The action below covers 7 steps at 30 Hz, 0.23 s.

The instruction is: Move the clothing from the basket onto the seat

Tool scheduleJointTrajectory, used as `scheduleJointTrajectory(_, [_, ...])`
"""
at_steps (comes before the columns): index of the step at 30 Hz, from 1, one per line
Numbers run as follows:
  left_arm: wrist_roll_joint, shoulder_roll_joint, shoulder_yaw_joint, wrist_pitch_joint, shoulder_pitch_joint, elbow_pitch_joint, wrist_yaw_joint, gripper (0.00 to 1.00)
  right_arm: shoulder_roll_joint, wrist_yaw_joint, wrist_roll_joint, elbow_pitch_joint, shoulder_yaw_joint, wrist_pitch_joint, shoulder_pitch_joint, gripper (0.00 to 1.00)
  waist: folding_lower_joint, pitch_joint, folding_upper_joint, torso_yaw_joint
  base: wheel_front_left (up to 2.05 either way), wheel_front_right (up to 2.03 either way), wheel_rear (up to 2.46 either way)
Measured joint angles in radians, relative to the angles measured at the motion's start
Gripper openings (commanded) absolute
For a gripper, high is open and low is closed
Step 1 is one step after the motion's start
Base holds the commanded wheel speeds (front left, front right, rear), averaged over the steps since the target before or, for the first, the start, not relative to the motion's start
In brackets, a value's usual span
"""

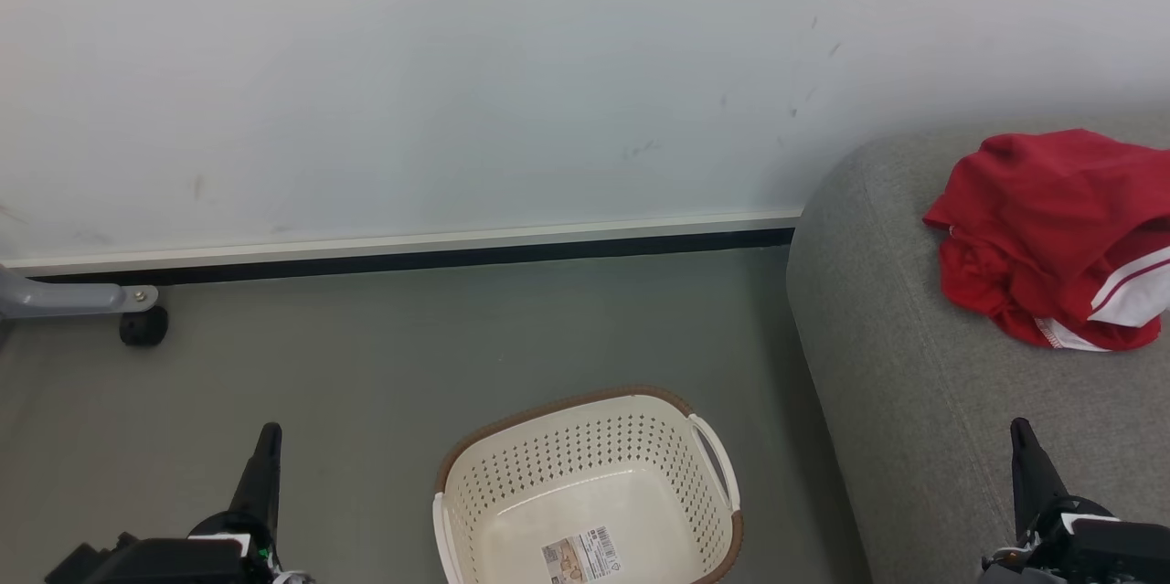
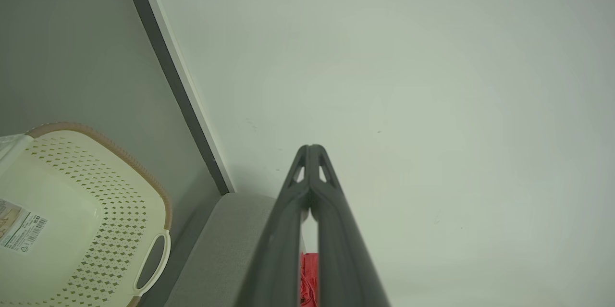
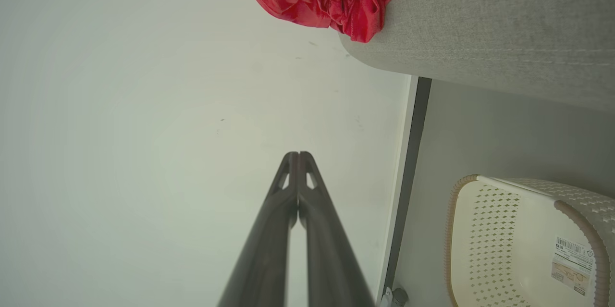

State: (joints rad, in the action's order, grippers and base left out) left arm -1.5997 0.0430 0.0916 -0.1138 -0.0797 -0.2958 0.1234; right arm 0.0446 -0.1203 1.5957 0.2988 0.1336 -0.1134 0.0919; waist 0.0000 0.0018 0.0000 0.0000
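Clothing [image 1: 1051,228], bright red fabric, lies on the grey upholstered seat [image 1: 914,383], twelve o'clock from the nearer right gripper [image 1: 1021,430], fingers together.

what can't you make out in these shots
- Clothing: head view's right edge cuts it off, and the right wrist view's top edge too, so one garment or two is unclear.
- Basket: its near end is cut off by the head view's bottom edge.
- Label: print too small to read.
- Left wrist view: the left fingers hide all but a red sliver of the clothing.
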Motion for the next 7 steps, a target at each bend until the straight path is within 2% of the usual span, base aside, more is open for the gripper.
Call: scheduleJointTrajectory(7, [0.0,0.0,0.0,0.0,0.0,0.0,0.0,0.0,0.0,0.0,0.0,0.0,0.0,0.0,0.0,0.0,0.0,0.0,0.0,0.0,0.0,0.0,0.0])
